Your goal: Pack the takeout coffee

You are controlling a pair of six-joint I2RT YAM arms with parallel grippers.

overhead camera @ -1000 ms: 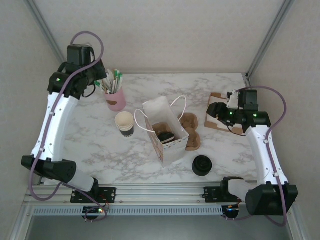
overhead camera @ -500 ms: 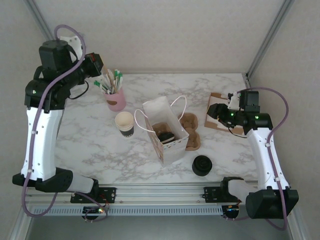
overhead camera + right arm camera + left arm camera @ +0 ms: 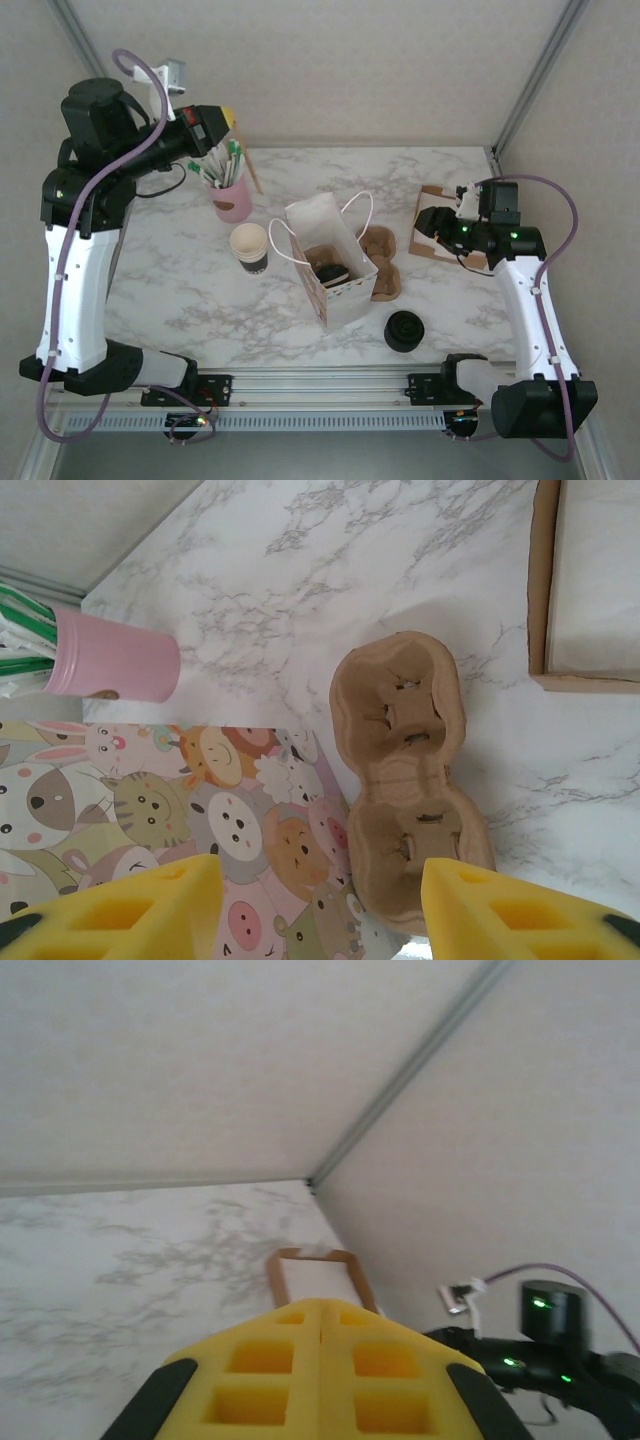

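The takeout coffee [image 3: 333, 272] sat inside the paper bag [image 3: 315, 220] at mid-frame. Upper left, the left pincer [image 3: 230, 118] pinched a thin brown stick [image 3: 254, 175]; the right pincer [image 3: 320, 910] was half open. The stick might slip from its thin hold or tip the bag.

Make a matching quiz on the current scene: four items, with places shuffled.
Items:
1 pink cup
2 lidless cup
3 cup carrier
4 wooden stick

Places:
A right of the bag
B hanging from the left end effector
C far left of the table, holding sticks and packets
D left of the bag

Pairs: 1-C, 2-D, 3-A, 4-B
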